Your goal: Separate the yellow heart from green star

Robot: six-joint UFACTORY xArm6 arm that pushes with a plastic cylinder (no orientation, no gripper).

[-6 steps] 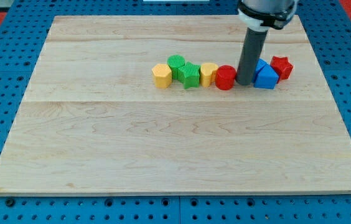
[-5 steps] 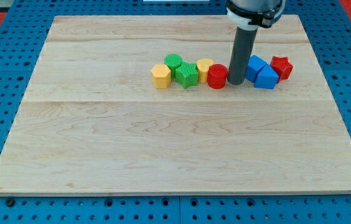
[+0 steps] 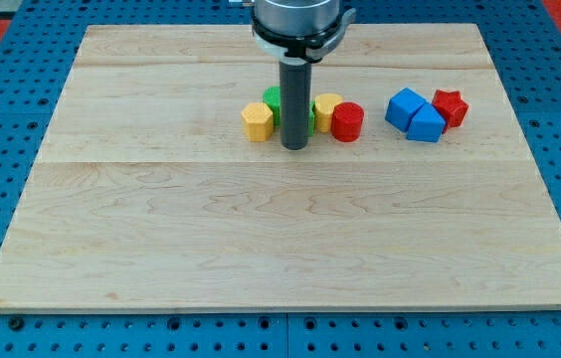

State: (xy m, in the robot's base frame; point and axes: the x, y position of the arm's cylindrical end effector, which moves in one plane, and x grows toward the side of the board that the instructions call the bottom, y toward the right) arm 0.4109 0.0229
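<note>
My tip point(image 3: 293, 147) stands just in front of the green star point(image 3: 310, 117), on the side toward the view's bottom. The rod hides most of the star, and only a green sliver shows at the rod's right edge. The yellow heart point(image 3: 326, 106) sits right of the star and close against it; whether they touch is hidden. A red cylinder point(image 3: 347, 121) rests against the heart's right side. A green cylinder point(image 3: 273, 97) peeks out left of the rod, and a yellow hexagon-like block point(image 3: 255, 121) sits left of the tip.
Two blue blocks point(image 3: 405, 104) point(image 3: 426, 124) and a red star point(image 3: 450, 106) form a separate cluster at the view's right. The wooden board point(image 3: 280, 249) lies on a blue pegboard surface.
My tip has moved left, from between the red cylinder and the blue blocks to in front of the green star. The red cylinder was first pushed slightly left, against the yellow heart.
</note>
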